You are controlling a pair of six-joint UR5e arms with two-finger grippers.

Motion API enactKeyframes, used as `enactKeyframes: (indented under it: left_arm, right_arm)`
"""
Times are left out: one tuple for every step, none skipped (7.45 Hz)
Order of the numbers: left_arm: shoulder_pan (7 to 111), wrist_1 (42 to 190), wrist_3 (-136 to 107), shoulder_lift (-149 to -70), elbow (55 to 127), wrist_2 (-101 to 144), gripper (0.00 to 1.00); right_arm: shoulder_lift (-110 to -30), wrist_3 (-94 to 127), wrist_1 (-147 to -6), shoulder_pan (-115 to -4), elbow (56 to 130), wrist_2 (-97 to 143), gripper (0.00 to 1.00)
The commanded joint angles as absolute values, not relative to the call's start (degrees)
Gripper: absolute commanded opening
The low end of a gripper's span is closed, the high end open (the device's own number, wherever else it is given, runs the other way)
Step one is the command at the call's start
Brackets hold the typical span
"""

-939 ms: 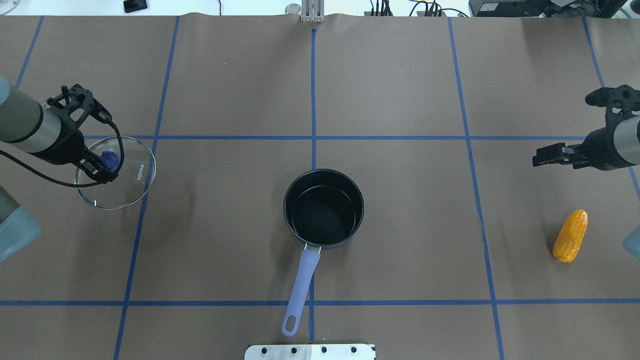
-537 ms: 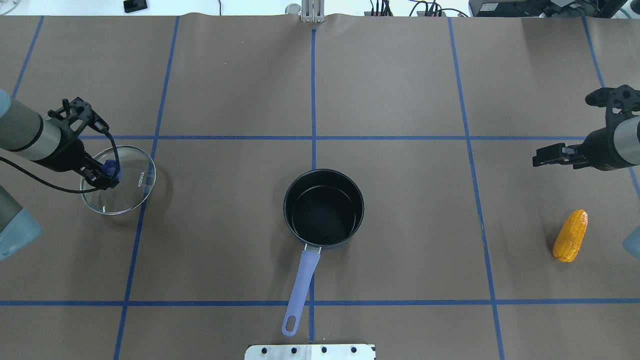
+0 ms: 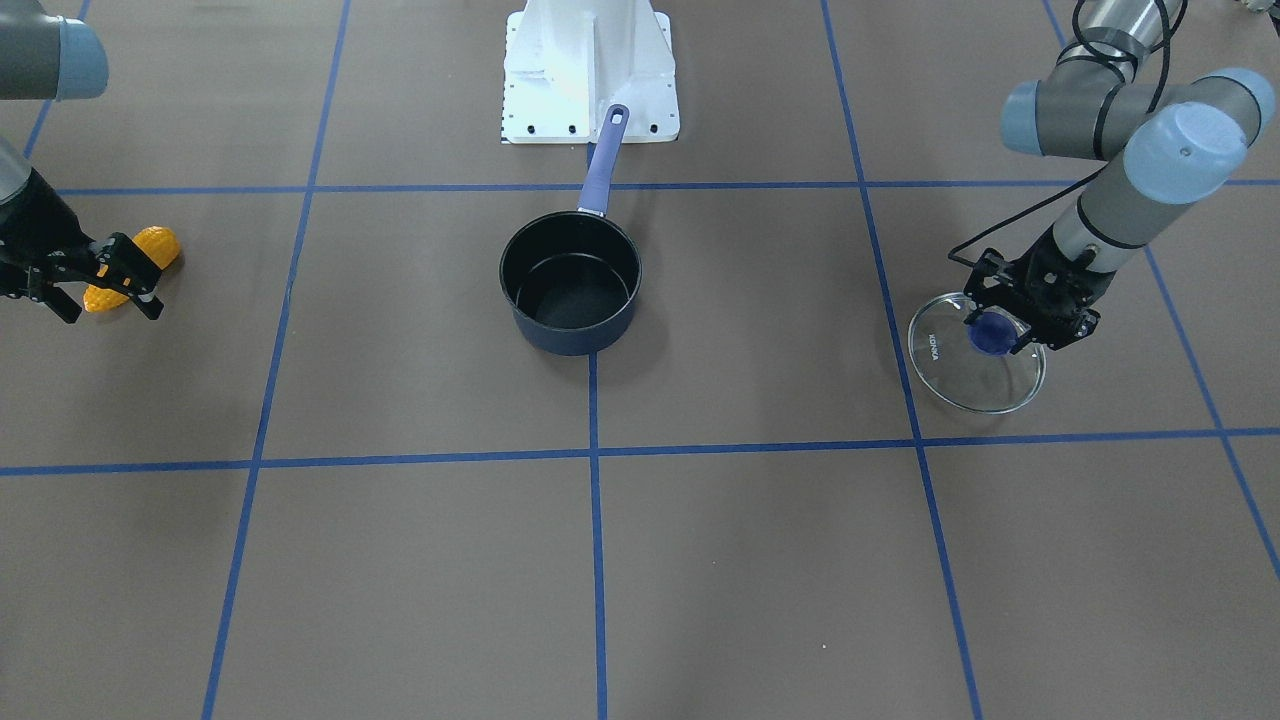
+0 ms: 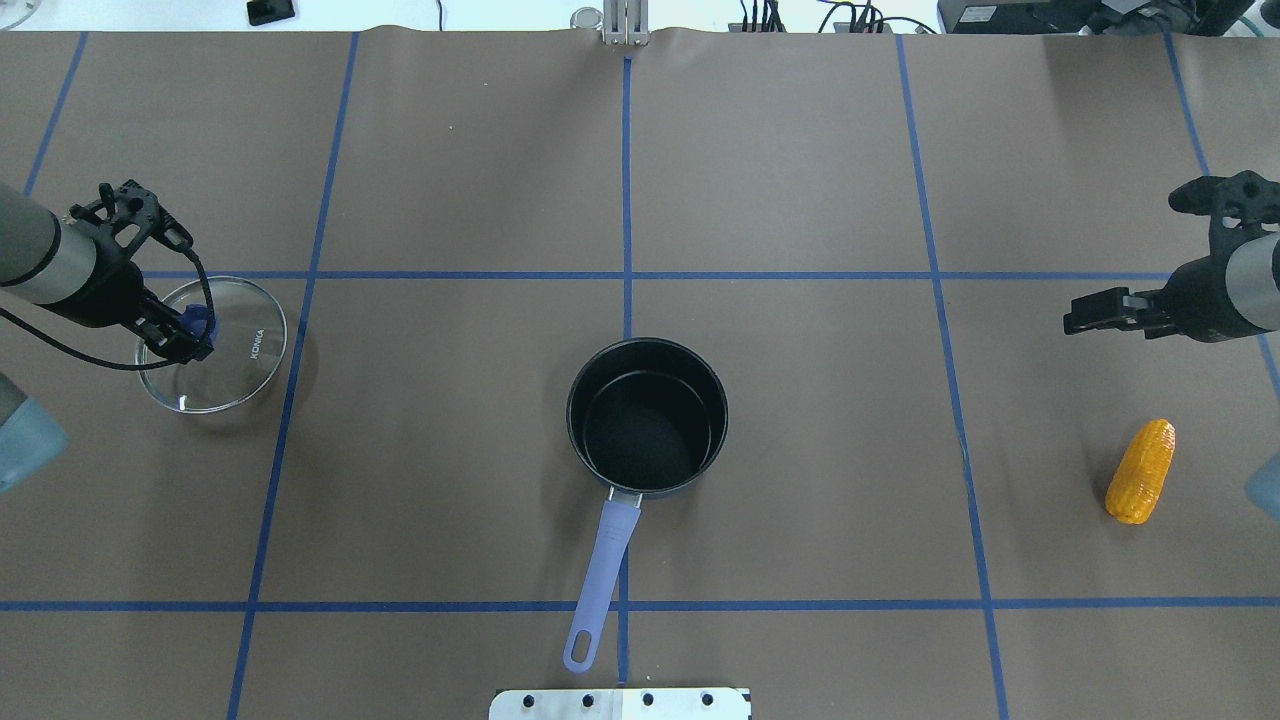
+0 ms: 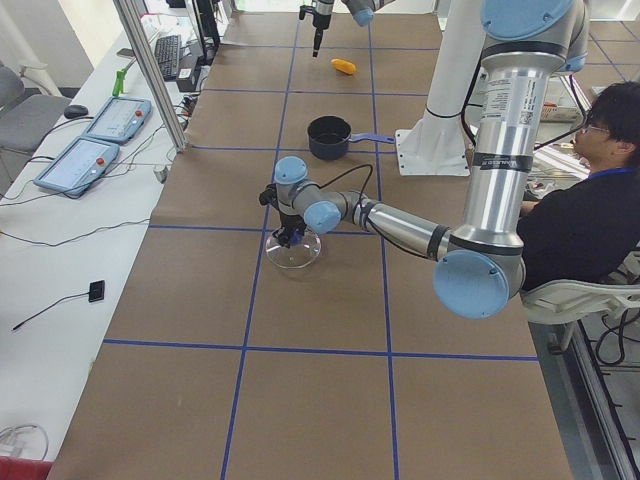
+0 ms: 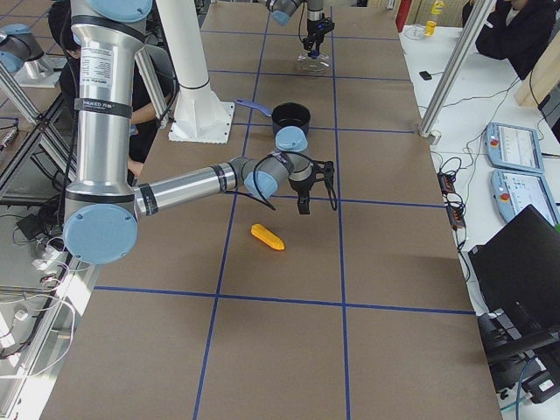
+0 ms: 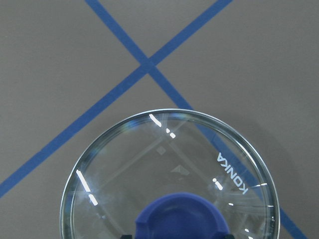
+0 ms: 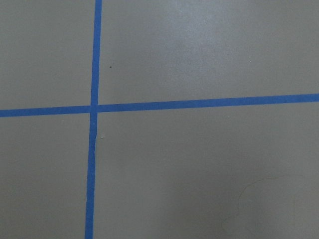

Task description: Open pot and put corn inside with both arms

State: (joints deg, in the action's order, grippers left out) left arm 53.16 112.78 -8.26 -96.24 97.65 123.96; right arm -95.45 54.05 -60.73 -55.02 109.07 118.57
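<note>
The dark navy pot [image 4: 647,415] stands open at the table's middle, its purple-blue handle [image 4: 601,575] pointing toward the robot base; it also shows in the front view [image 3: 570,283]. My left gripper [image 4: 190,338] is shut on the purple knob [image 7: 182,216] of the glass lid [image 4: 240,345], far left of the pot, low over the table; I cannot tell if the lid touches it. The corn [image 4: 1141,471] lies at the far right. My right gripper [image 4: 1072,322] is open and empty, beyond the corn. In the front view the right gripper [image 3: 100,303] partly hides the corn [image 3: 152,245].
The white base block [image 3: 590,70] stands just behind the pot's handle. Blue tape lines cross the brown table cover. Cables and devices lie past the far table edge [image 4: 640,30]. An operator [image 5: 590,200] sits beside the robot's base.
My left gripper has carried the lid further left and lower toward the table. The right arm, pot and corn have not moved.
</note>
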Motion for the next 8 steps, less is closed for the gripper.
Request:
enactKeyframes:
  left_arm:
    - [53.4, 113.5, -7.5, -96.2, 96.0, 124.0, 0.35]
    - [53.3, 113.6, -7.5, -96.2, 96.0, 124.0, 0.69]
    - [53.3, 113.7, -7.6, -96.2, 96.2, 123.9, 0.97]
    - [53.4, 113.7, -8.2, -96.2, 96.5, 123.8, 0.98]
    - [55.0, 113.1, -8.2, -96.8, 96.7, 124.2, 0.98]
    - [59.5, 112.2, -8.1, -97.2, 96.6, 128.3, 0.98]
    - [65.6, 109.5, -7.6, -97.6, 96.8, 133.7, 0.98]
    - [70.4, 108.7, -7.4, -97.6, 96.6, 136.4, 0.98]
  right_arm:
    - [-95.4, 54.1, -60.7, -55.0, 109.1, 118.6, 1.00]
    - [-95.4, 54.1, -60.7, -55.0, 109.1, 118.6, 1.00]
    - [-95.4, 54.1, -60.7, -54.9, 109.1, 118.6, 1.00]
    - [-95.6, 54.1, -60.7, -54.9, 109.1, 118.6, 1.00]
    - [-95.8, 54.1, -60.7, -54.9, 109.1, 118.7, 1.00]
    - [-97.5, 54.7, -60.6, -55.0, 109.4, 118.7, 1.00]
    - [-100.1, 56.8, -60.6, -55.0, 111.1, 118.6, 0.99]
    - [-103.6, 58.7, -60.6, -55.0, 112.6, 117.3, 0.98]
